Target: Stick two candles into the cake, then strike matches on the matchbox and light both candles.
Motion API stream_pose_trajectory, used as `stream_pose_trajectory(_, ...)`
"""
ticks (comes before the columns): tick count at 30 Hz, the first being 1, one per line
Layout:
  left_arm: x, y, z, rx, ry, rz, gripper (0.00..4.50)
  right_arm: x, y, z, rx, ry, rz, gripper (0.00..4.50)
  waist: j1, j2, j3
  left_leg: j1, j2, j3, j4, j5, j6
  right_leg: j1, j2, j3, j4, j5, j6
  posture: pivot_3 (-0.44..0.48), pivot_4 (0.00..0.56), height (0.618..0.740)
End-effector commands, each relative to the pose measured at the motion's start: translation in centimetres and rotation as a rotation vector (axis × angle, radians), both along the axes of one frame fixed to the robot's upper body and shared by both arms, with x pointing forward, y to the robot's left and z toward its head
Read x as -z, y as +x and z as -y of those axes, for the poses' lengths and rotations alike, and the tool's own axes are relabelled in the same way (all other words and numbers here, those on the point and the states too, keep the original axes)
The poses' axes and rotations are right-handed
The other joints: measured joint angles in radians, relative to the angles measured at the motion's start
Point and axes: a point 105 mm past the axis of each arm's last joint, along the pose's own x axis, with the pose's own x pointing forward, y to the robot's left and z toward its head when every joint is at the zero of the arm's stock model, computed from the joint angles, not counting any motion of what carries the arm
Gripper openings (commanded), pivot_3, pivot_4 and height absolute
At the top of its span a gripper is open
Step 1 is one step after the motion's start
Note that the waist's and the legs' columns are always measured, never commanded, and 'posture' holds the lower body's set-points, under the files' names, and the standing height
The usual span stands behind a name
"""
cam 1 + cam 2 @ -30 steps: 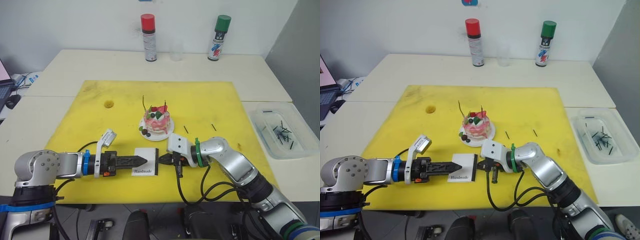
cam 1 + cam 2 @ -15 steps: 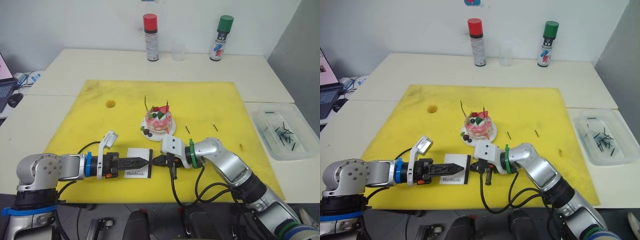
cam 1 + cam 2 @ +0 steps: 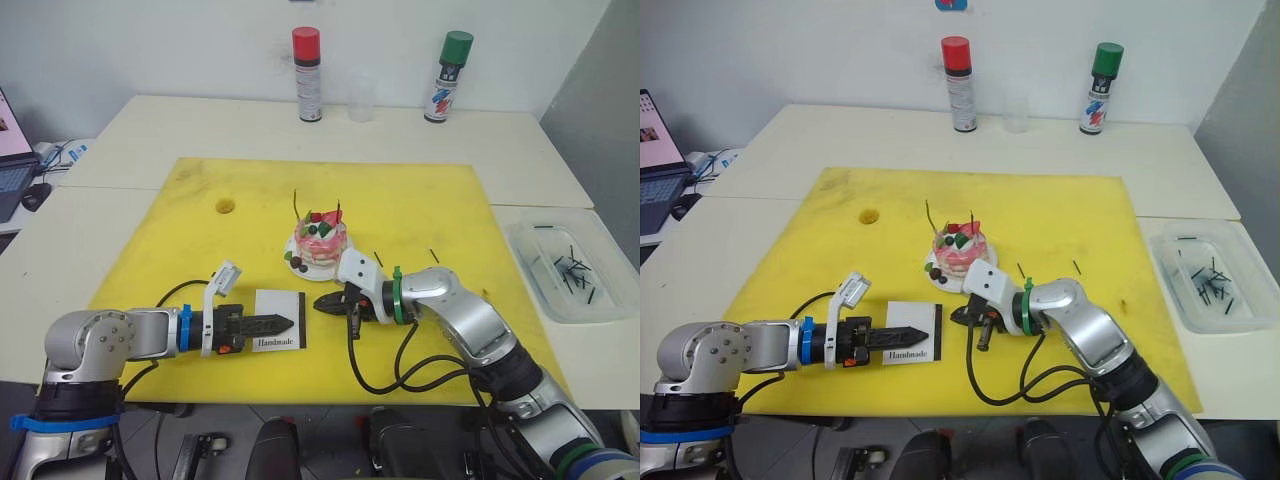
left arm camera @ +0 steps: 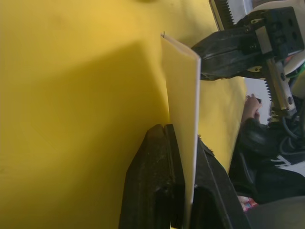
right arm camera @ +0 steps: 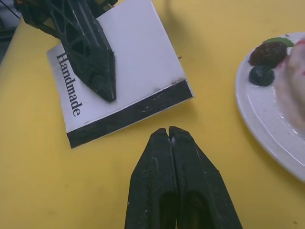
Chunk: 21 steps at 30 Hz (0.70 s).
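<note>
Yellow mat (image 3: 420, 200): covers the middle of the pale table (image 3: 180, 120); every task thing is on or just above it except the spare sticks.
Clear tray (image 3: 600, 300): off the mat on the robot's right, holding a scatter of short dark matches (image 3: 570, 268). Two more dark sticks (image 3: 378, 258) lie loose on the mat just right of the cake.
Spray cans: a red-capped can (image 3: 306, 62) and a green-capped can (image 3: 441, 64) stand at the far edge, well apart from the work.
Cake (image 3: 320, 238): on its white plate near the mat's centre, with both candles (image 3: 297, 206) upright in the top. Judged from that, the sticking step is done and no flame shows.
Matchbox (image 3: 279, 320): held just above the mat in front of the cake, its dark strip facing the right gripper.
Left gripper (image 3: 290, 323): clenched on the matchbox, one finger over it and one under, pinning it.
Right gripper (image 3: 321, 300): fingers pressed together, tip just beside the strip, apart from it. I cannot make out a match between them.
Step in hand: striking, in my judgement. The next move calls for a quick drag along the strip while the left arm holds the box firm.
Views compared: the right wrist view shows the strip (image 5: 131, 114) scuffed with pale marks and the plate's rim (image 5: 267, 129); the left wrist view shows the box edge-on (image 4: 183, 119), gripped between the fingers.
</note>
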Motion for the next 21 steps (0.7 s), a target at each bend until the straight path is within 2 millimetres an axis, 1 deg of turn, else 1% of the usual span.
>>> stream_pose_trajectory(1, -2.7, -0.8, 1.4, 0.093, -0.1, 0.026, 0.03, -3.1, -0.2, 1.2, -0.007, 0.046, 0.064, 0.0, 0.0, 0.0, 0.0, 0.0, 0.0, 0.0, 0.0, 0.0, 0.0, 0.0, 0.0, 0.0, 0.0, 0.0, 0.0, 0.0, 0.15, 0.684)
stream_pose_trajectory(3, -3.0, -0.8, 2.3, 0.113, -0.136, 0.022, 0.03, -4.0, -0.2, 3.0, 0.016, 0.038, 0.09, 0.0, 0.003, 0.0, 0.0, -0.001, 0.0, 0.0, 0.0, 0.0, 0.0, 0.0, 0.0, 0.0, 0.0, 0.0, 0.0, 0.0, 0.15, 0.684)
stream_pose_trajectory(5, -2.1, -0.5, 3.1, 0.092, -0.123, 0.011, 0.03, -4.6, 0.0, 4.6, 0.061, 0.036, 0.109, 0.0, 0.004, 0.0, 0.0, -0.001, -0.001, 0.0, 0.0, 0.0, 0.0, 0.0, -0.001, 0.0, -0.002, 0.0, 0.0, 0.0, 0.15, 0.684)
stream_pose_trajectory(7, -1.2, -0.2, 3.5, 0.066, -0.105, -0.01, 0.03, -4.7, -0.2, 5.8, 0.089, 0.023, 0.112, 0.0, 0.002, 0.0, 0.0, -0.001, -0.001, 0.0, 0.0, 0.0, 0.0, 0.0, -0.001, 0.0, -0.002, 0.0, 0.0, 0.0, 0.15, 0.684)
stream_pose_trajectory(9, -0.5, 0.2, 3.7, 0.033, -0.088, -0.022, 0.03, -4.6, -0.6, 6.3, 0.096, 0.011, 0.107, 0.0, 0.0, 0.0, 0.0, -0.001, 0.0, -0.001, -0.001, 0.0, 0.0, 0.0, 0.0, 0.0, -0.002, 0.0, 0.0, 0.0, 0.15, 0.684)
stream_pose_trajectory(13, 2.1, 0.6, 4.0, -0.016, -0.047, -0.1, 0.03, -2.7, -1.7, 6.3, 0.086, -0.035, 0.078, 0.0, -0.004, 0.0, 0.0, 0.0, 0.0, -0.001, -0.002, 0.0, 0.0, 0.0, 0.0, 0.0, -0.001, 0.0, -0.001, 0.0, 0.15, 0.684)
stream_pose_trajectory(15, 2.8, 0.4, 4.1, -0.011, -0.028, -0.118, 0.58, -2.1, -1.8, 6.0, 0.081, -0.048, 0.076, 0.0, -0.005, 0.0, 0.0, 0.0, -0.001, -0.001, -0.001, 0.0, 0.0, 0.0, 0.0, 0.0, -0.001, 0.0, 0.0, 0.0, 0.15, 0.684)
stream_pose_trajectory(17, 3.2, 0.3, 4.0, -0.011, -0.021, -0.132, 1.05, -1.8, -1.8, 5.7, 0.079, -0.05, 0.071, 0.0, -0.006, 0.0, 0.0, 0.0, -0.001, 0.0, -0.001, 0.0, 0.0, 0.0, 0.0, 0.001, -0.001, 0.0, 0.001, 0.0, 0.15, 0.684)
stream_pose_trajectory(19, 3.4, 0.4, 3.9, -0.018, -0.017, -0.143, 1.63, -1.5, -1.7, 5.5, 0.078, -0.054, 0.068, 0.0, -0.005, 0.0, 0.0, 0.0, -0.001, 0.0, 0.0, 0.0, 0.0, 0.001, 0.0, 0.001, -0.001, 0.001, 0.001, 0.0, 0.15, 0.684)
stream_pose_trajectory(20, 3.4, 0.5, 3.7, -0.023, -0.027, -0.156, 1.86, -1.2, -1.6, 5.3, 0.074, -0.061, 0.069, 0.0, -0.005, 0.0, 0.0, 0.0, -0.001, 0.0, 0.0, 0.0, 0.0, 0.001, 0.0, 0.002, -0.001, 0.001, 0.001, 0.0, 0.15, 0.684)
stream_pose_trajectory(21, 3.4, 0.6, 3.5, -0.03, -0.035, -0.163, 1.86, -0.9, -1.5, 5.1, 0.071, -0.068, 0.07, 0.0, -0.005, 0.0, 0.0, 0.0, -0.001, 0.0, 0.0, 0.0, 0.0, 0.001, 0.0, 0.002, -0.001, 0.001, 0.001, 0.0, 0.15, 0.684)
